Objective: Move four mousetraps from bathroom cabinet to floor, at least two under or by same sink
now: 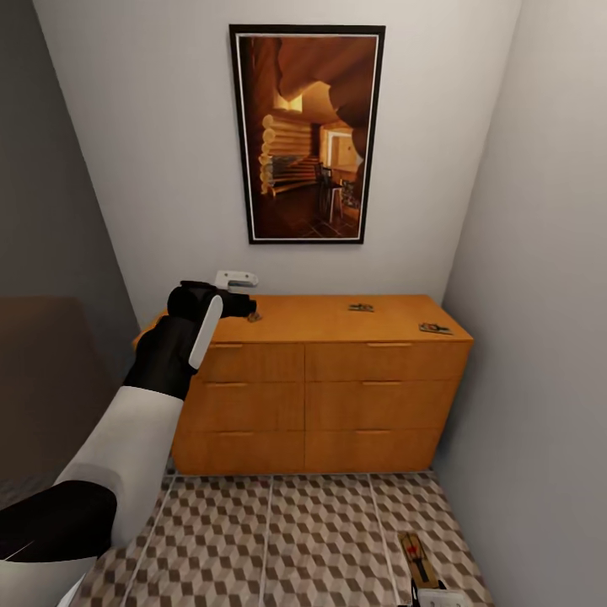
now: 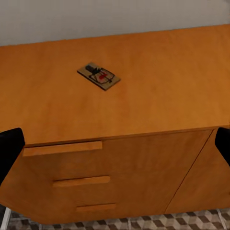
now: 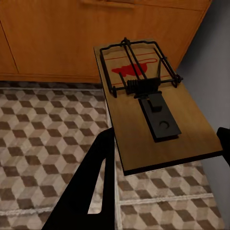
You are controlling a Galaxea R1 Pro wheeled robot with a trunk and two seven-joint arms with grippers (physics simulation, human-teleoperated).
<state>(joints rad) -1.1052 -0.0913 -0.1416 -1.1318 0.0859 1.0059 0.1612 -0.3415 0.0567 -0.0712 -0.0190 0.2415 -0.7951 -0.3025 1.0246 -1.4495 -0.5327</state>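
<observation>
Left wrist view: left hand (image 2: 115,143) spread wide, empty, mousetrap (image 2: 98,76) just ahead on the cabinet (image 2: 158,96); descend squarely. Right hand (image 3: 163,153) carries another trap (image 3: 153,110).

A tall framed picture (image 1: 307,133) hangs on the pale back wall (image 1: 152,143), its black frame edged with a thin white line. It shows a warm orange-brown log interior with stairs and chairs. A grey side wall (image 1: 539,253) rises at the right. At the left a darker grey wall (image 1: 42,194) stands above a brown surface (image 1: 51,371).
</observation>
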